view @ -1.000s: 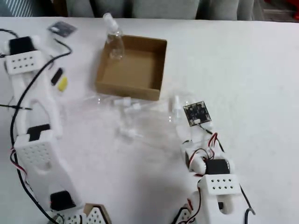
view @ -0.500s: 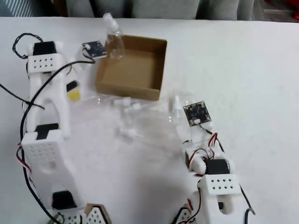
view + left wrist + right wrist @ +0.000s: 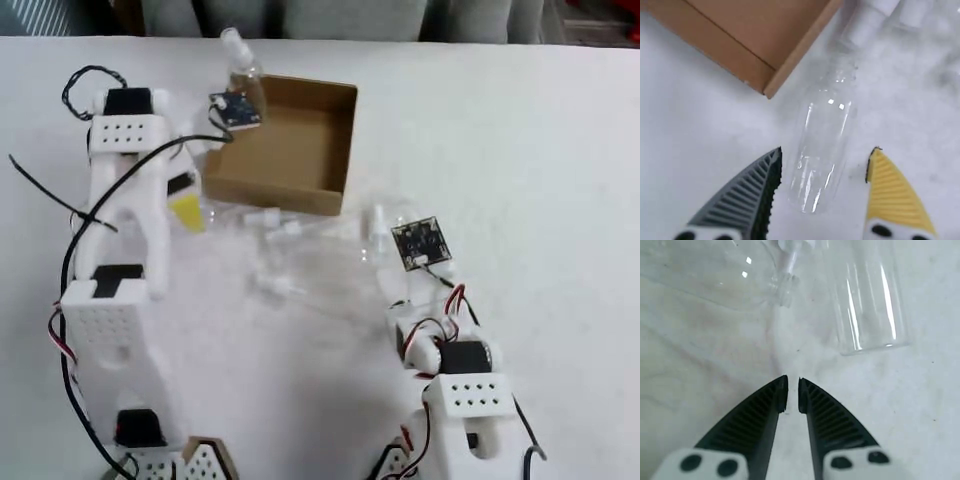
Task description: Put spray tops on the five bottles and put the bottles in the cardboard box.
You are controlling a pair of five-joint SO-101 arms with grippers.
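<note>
The cardboard box [image 3: 300,150] sits toward the far side of the table [image 3: 560,150], left of its middle. A topped bottle [image 3: 243,70] is at the box's far left corner. On the near side of the box, loose bottles [image 3: 270,250] lie on the table. The left gripper [image 3: 825,150] is at the box's near left corner, with a lying bottle [image 3: 825,120] between its spread fingers. The right gripper [image 3: 792,379] is near and right of the box, with two more bottles [image 3: 867,295] just ahead of it.
</note>
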